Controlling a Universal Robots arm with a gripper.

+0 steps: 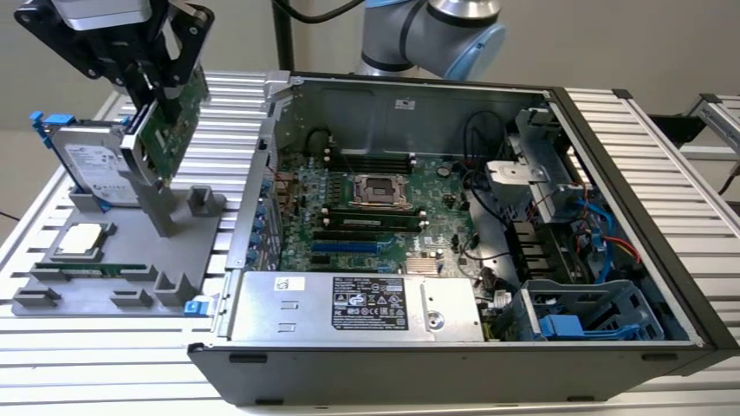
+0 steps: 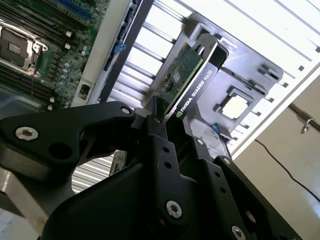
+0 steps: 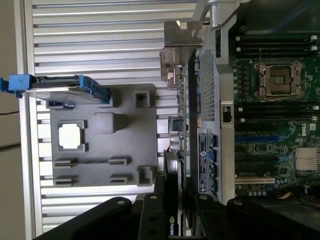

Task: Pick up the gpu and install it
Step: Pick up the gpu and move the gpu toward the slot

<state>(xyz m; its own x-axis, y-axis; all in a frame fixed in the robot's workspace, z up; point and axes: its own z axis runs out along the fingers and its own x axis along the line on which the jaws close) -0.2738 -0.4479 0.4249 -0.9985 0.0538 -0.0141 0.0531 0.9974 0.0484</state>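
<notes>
Exterior view: a black gripper [image 1: 148, 76] at the upper left holds the gpu [image 1: 173, 121], a green circuit-board card. The jaws are pinched shut on the card's upper end. The card hangs tilted, its top leaning toward the exterior view's right. It is above a gray holder [image 1: 116, 295] that lies on a slatted metal table [image 1: 231, 104]. The card's lower end hangs well clear of the holder.

A silver hard drive [image 1: 93, 160] with a blue frame stands on edge in the holder, just beside the gpu on the exterior view's left. Nearer the camera, a square processor chip [image 1: 83, 240] lies flat in the holder. A thin green memory stick [image 1: 90, 269] lies just in front of it.

An open computer case [image 1: 347, 113] sits on the table to the exterior view's right of the holder. Its green motherboard [image 1: 370, 208] is exposed. The arm [image 1: 434, 30] rises behind the case.

In both wrist views the card appears edge-on between two black fingers [image 3: 152, 210]. In the first wrist view its silver bracket [image 3: 177, 47] is at the end far from the gripper.
</notes>
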